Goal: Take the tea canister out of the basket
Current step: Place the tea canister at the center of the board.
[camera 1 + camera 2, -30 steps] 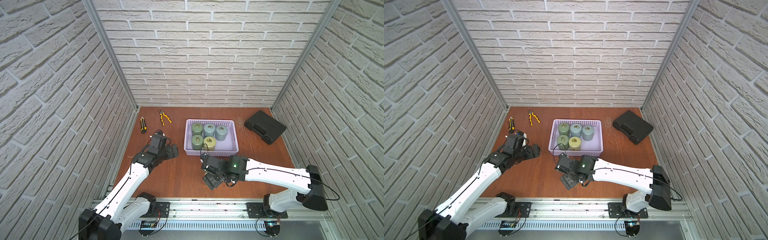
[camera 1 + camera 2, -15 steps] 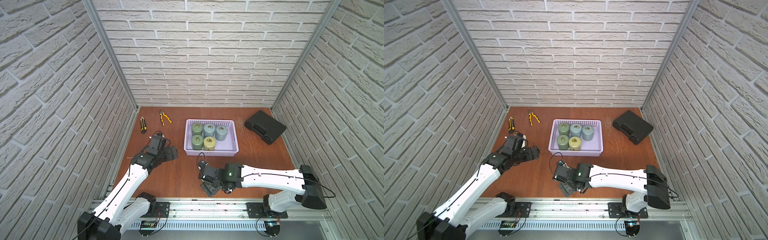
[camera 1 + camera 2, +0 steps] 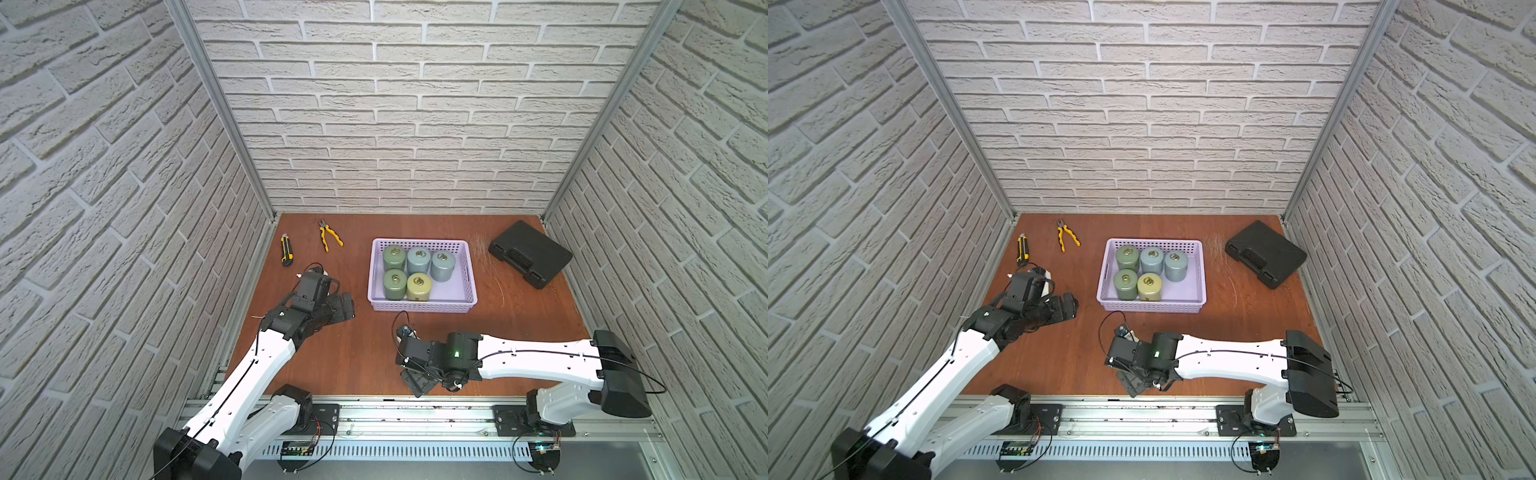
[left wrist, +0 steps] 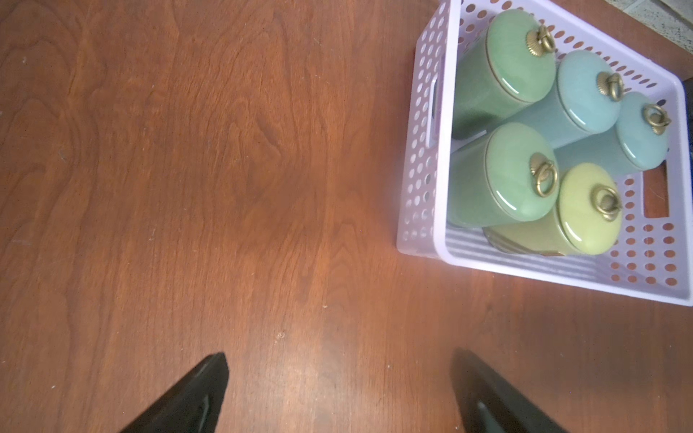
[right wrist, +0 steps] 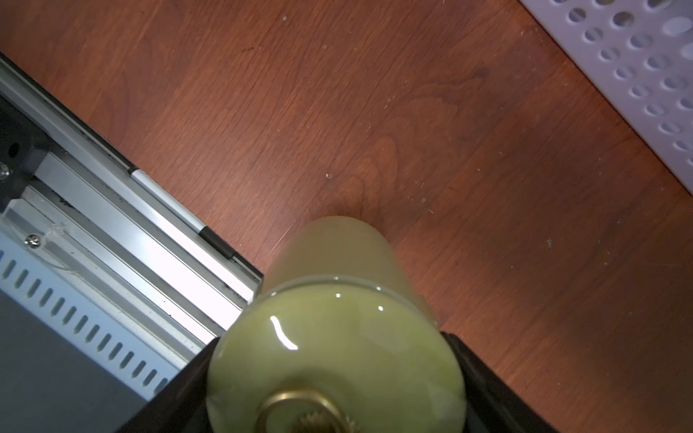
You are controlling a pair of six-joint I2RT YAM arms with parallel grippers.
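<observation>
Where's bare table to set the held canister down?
Widest bare table: between the basket and the front rail. Also a strip between basket and black case. Back-left is crowded: utility knife, pliers.

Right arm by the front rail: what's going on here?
The right gripper grips a yellow-green tea canister, outside the lavender basket, near the front rail; contact with the table is unclear. Five more canisters sit in the basket. The left gripper hangs open and empty beside it.
</observation>
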